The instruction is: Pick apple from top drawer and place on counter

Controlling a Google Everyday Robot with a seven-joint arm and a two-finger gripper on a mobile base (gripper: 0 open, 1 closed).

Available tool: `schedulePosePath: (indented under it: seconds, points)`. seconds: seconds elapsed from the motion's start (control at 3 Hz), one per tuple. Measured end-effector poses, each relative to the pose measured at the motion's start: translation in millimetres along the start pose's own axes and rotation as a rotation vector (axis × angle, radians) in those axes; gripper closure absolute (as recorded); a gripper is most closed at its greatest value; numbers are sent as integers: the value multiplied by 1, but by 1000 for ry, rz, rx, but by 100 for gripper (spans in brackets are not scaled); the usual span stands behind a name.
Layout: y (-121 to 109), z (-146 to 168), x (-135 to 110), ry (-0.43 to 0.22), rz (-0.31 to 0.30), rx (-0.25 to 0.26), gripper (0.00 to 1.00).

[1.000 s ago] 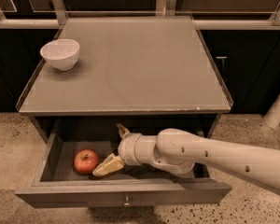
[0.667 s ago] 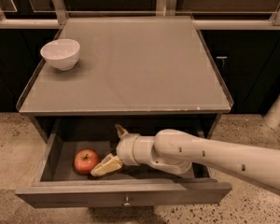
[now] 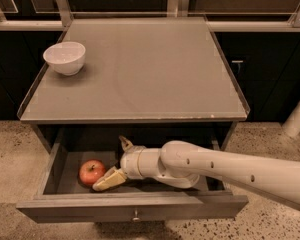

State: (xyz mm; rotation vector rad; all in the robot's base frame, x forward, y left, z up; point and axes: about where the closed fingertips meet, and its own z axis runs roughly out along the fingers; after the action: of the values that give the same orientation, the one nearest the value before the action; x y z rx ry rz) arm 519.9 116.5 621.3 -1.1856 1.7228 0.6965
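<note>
Gripper (image 3: 109, 163) inside top drawer (image 3: 135, 206), jaws apart just beside apple (image 3: 91, 171); an off-centre close may roll the apple away.

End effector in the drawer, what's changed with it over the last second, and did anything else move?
The end effector has edged left inside the top drawer toward the apple, so its lower finger now lies close beside the fruit. It is open and has taken hold of nothing. The apple, the open drawer, the white bowl and the counter stayed as they were.
</note>
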Motion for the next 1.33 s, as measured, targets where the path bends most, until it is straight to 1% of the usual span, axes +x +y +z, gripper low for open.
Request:
schedulePosePath:
  seconds: [0.33, 0.67, 1.0, 1.33]
  points:
    - [9, 14, -2, -17, 15, -31, 0]
    - [15, 22, -5, -34, 35, -41, 0]
    - [18, 25, -6, -56, 46, -34, 0]
    - [18, 26, -6, -58, 46, -33, 18]
